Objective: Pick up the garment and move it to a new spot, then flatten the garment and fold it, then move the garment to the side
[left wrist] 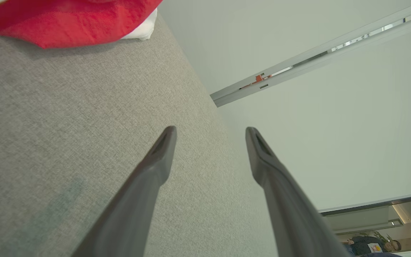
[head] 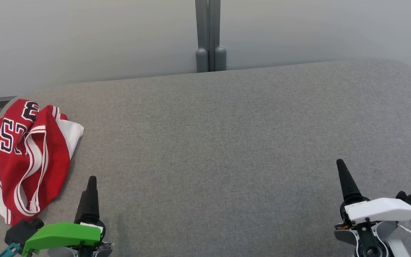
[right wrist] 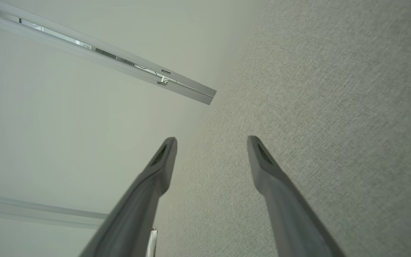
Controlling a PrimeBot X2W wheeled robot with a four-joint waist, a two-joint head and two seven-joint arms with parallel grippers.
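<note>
A grey fabric-covered worktop stretched before the robot, and by the look of it none of the task had begun: the garment had yet to be picked up, moved, flattened, folded or set aside. The garment, a red jersey with white trim and dark, white-edged numerals, sat crumpled in a heap at the worktop's left edge, near the left end effector. Both it and the right end effector hung released above the fabric, fingers spread wide, grasping nothing.
</note>
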